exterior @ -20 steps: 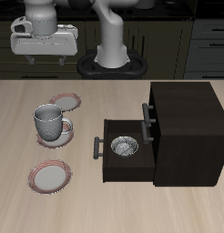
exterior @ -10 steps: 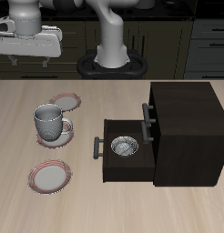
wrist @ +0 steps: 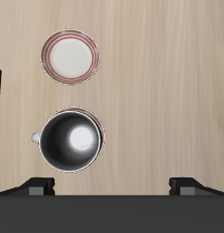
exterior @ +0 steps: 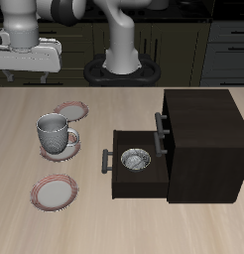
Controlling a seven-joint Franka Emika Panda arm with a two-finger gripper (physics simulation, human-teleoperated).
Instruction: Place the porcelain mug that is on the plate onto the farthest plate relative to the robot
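Observation:
The porcelain mug point(exterior: 55, 132) stands upright on the plate point(exterior: 67, 151), the middle one of three red-rimmed saucers. The wrist view shows the mug point(wrist: 73, 141) from above, with its handle sticking out sideways. The farthest plate point(exterior: 53, 190) lies bare near the table's front edge, and it also shows in the wrist view point(wrist: 70, 56). My gripper point(exterior: 28, 67) hangs high above the table's back edge, well above and behind the mug. It is open and empty, its fingertips point(wrist: 36, 187) wide apart.
A third saucer point(exterior: 70, 109) lies just behind the mug. A dark cabinet point(exterior: 203, 139) stands beside the plates. Its drawer point(exterior: 134, 177) is pulled out and holds a small round dish point(exterior: 136, 159).
My gripper has moved sideways, away from the cabinet, and a little lower. The mug, plates and drawer have not moved.

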